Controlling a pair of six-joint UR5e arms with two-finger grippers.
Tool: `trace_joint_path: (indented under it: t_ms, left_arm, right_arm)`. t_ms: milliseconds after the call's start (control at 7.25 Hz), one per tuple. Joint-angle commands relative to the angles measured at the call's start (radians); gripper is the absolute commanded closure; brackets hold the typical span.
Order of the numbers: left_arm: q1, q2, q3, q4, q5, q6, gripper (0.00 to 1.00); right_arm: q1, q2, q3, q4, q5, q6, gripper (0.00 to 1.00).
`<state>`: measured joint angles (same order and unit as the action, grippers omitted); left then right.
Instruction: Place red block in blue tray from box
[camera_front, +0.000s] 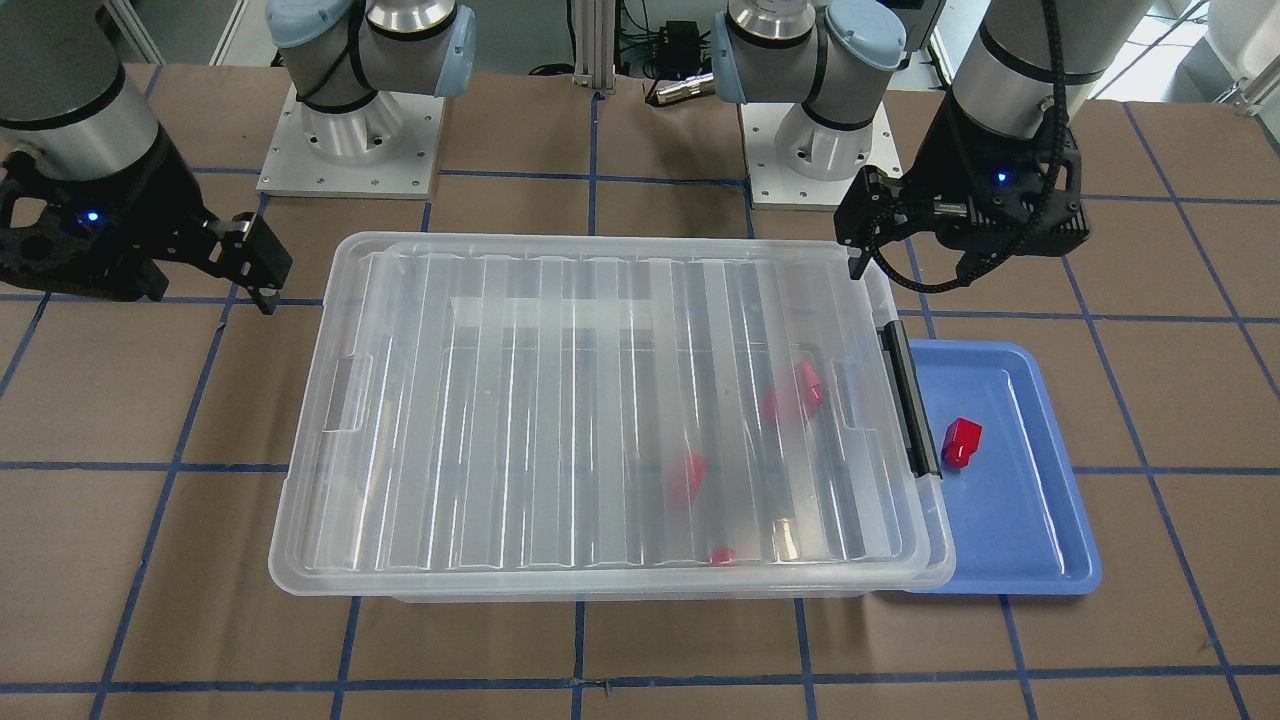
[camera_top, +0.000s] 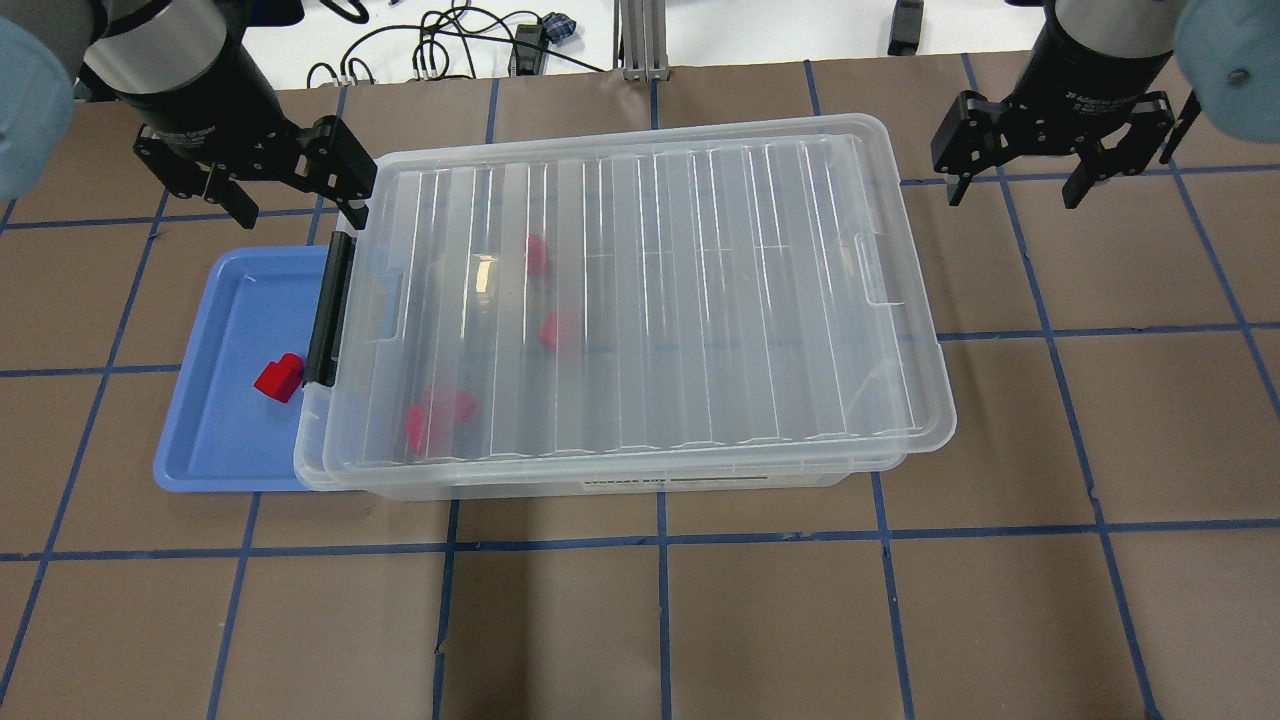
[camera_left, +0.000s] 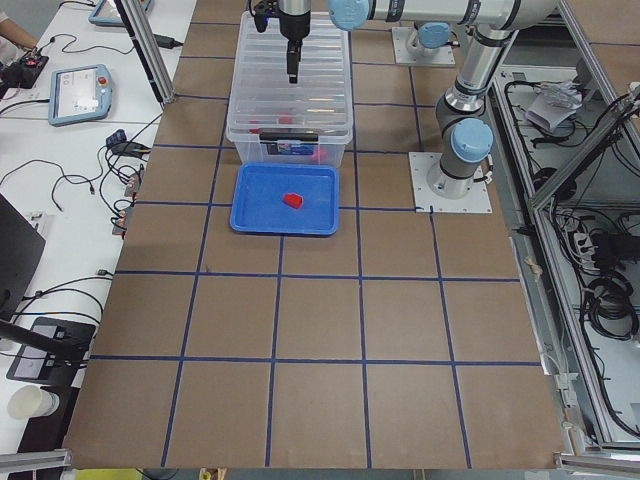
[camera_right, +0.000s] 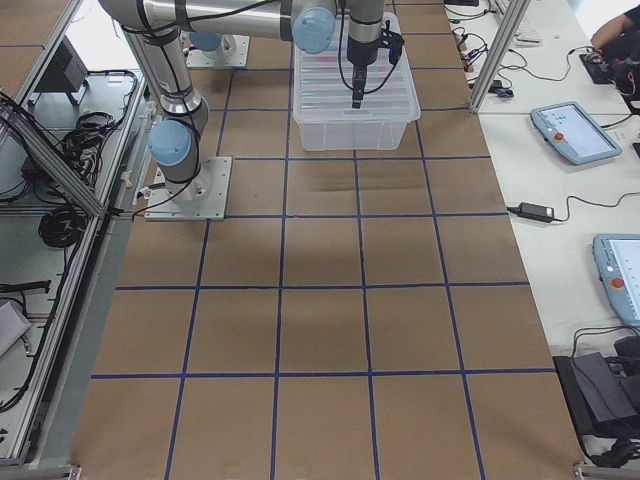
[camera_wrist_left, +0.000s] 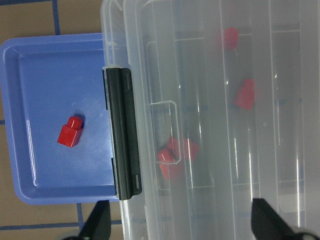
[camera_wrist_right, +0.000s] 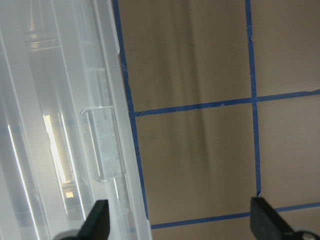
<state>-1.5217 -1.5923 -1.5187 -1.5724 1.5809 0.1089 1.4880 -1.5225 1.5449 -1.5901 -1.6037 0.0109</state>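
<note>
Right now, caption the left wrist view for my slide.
One red block lies in the blue tray beside the closed clear box, more red blocks visible inside.

a block (camera_front: 962, 441) lies in the tray (camera_front: 1010, 560) beside the box (camera_front: 400, 420).

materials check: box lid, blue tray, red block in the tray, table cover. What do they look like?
Box lid: clear glossy plastic, it seems; blocks inside show through, ribs catch glare.
Blue tray: opaque light-blue plastic, smooth, rounded moulded rim.
Red block: hard plastic, likely; slight sheen.
Table cover: matte brown, probably paper or card; blue tape lines.
</note>
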Motion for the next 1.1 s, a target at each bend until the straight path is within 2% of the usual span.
trace_joint_path:
  t_ms: [0, 276, 414, 552, 690, 966]
  left_arm:
    - [0.000, 0.002, 0.000, 0.000, 0.007, 0.003, 0.00]
    - [0.000, 0.000, 0.000, 0.000, 0.007, 0.003, 0.00]
    - [0.000, -0.005, 0.000, 0.000, 0.005, 0.003, 0.00]
    - [0.000, -0.006, -0.001, 0.003, -0.005, 0.000, 0.00]
    - [0.000, -0.005, -0.001, 0.003, -0.005, -0.005, 0.00]
    - [0.000, -0.001, -0.003, 0.003, 0.002, -0.012, 0.00]
  right_arm:
    - [0.035, -0.033, 0.003, 0.036, 0.002, 0.001, 0.00]
    - [0.038, -0.035, 0.003, 0.036, 0.121, -0.008, 0.00]
    - [0.037, -0.041, 0.004, 0.056, 0.117, -0.009, 0.00]
    - [0.038, -0.051, 0.004, 0.106, 0.058, -0.006, 0.00]
    - [0.038, -0.057, 0.003, 0.105, 0.027, 0.003, 0.00]
    - [0.038, -0.058, 0.003, 0.107, 0.038, 0.009, 0.00]
